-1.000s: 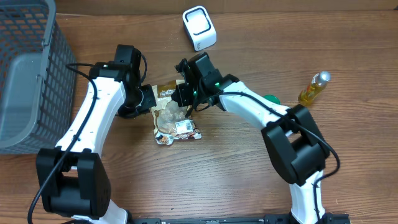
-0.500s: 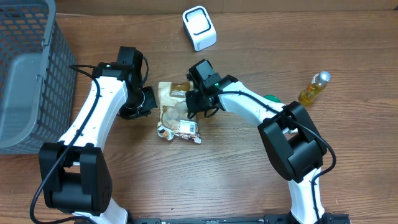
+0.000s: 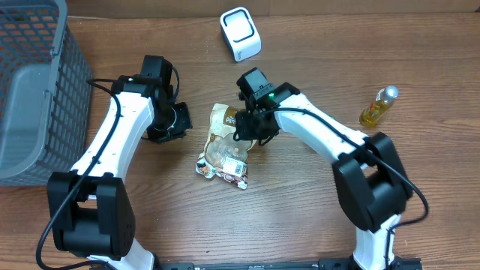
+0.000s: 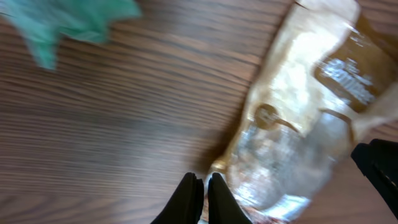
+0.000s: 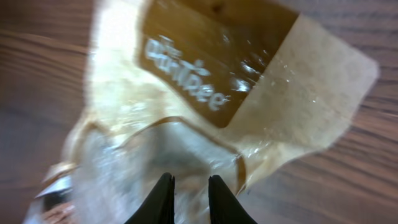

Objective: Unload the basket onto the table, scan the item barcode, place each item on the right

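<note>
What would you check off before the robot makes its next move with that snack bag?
1. Snack bag lying flat on the table: ok.
2. Left gripper out of the way: ok, shut, beside the bag.
3. Right gripper ready to grasp: ok, jaws slightly parted over the bag's top.
4. Barcode readable: cannot tell; a white label faces up, too small to read.
5. Scanner unobstructed: ok, no loose object between it and the bag.
</note>
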Robot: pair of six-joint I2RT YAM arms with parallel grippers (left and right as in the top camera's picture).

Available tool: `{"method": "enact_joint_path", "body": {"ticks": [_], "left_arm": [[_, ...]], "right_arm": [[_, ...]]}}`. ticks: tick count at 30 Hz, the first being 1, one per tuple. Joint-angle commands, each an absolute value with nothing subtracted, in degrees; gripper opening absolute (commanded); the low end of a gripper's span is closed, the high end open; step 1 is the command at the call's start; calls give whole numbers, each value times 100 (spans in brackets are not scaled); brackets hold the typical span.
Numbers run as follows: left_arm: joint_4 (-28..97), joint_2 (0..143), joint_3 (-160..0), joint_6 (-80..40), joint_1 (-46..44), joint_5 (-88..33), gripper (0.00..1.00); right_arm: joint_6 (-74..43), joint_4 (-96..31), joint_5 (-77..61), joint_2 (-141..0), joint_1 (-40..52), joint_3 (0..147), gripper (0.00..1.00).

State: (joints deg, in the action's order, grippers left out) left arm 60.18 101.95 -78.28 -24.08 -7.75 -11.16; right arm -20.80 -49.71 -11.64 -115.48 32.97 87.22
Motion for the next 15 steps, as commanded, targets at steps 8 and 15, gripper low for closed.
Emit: {"method": "enact_joint_path", "body": {"ticks": [8, 15], "left_arm": [[6427, 10276, -7714, -2582, -1514, -1745, 4], [6394, 10276, -7437, -2982, -2198, -1472, 4]], "right_arm": [[-2075, -5863, -1197, -11196, 2943, 8921, 28], [-2075, -6018, -1144, -11196, 2799, 8921, 36]]}}
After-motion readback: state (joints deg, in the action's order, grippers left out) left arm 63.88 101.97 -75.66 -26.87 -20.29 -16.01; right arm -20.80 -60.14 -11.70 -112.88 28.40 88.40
